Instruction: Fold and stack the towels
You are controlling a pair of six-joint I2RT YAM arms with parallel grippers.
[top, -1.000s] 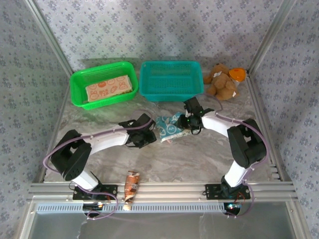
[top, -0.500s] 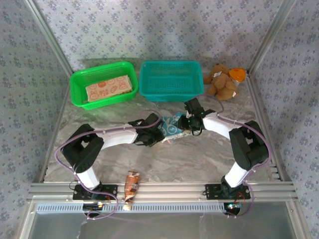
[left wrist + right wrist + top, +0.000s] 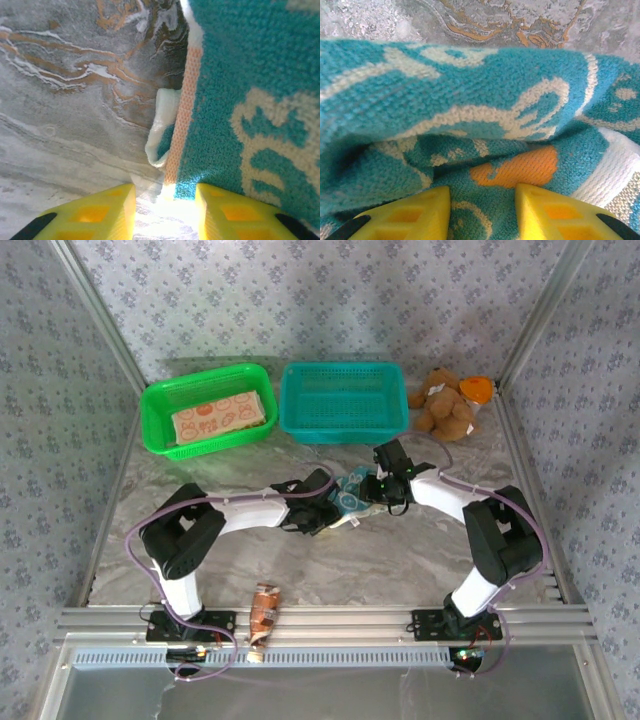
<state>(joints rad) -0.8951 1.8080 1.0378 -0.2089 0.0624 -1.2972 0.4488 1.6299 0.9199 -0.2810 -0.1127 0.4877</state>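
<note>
- Near edge of the table (image 3: 400,560): snack packet (image 3: 264,608), lying loose and no part of the job.
- Mid table: the teal towel (image 3: 352,498) lies bunched between both arms, so the step looks like folding this one.
- Left gripper (image 3: 165,200): jaws part open and low at the towel's left hem. The hem and its white tag run into the gap. Can't tell if it pinches yet.
- Right gripper (image 3: 482,200): jaws part closed, with a thick fold of teal cloth between the fingers. Not yet a grip on the towel's right side.
- Next move, as I judge it: left needs a firm pinch on the hem and right on its fold, then both carry one edge over the other and keep the corners matched.
- Far left: green basket (image 3: 150,412) holds the peach towel (image 3: 222,418), folded flat.
- Far middle: teal basket (image 3: 340,430).
- Far right: teddy bear (image 3: 447,410), with an orange-lidded tub beside it.
</note>
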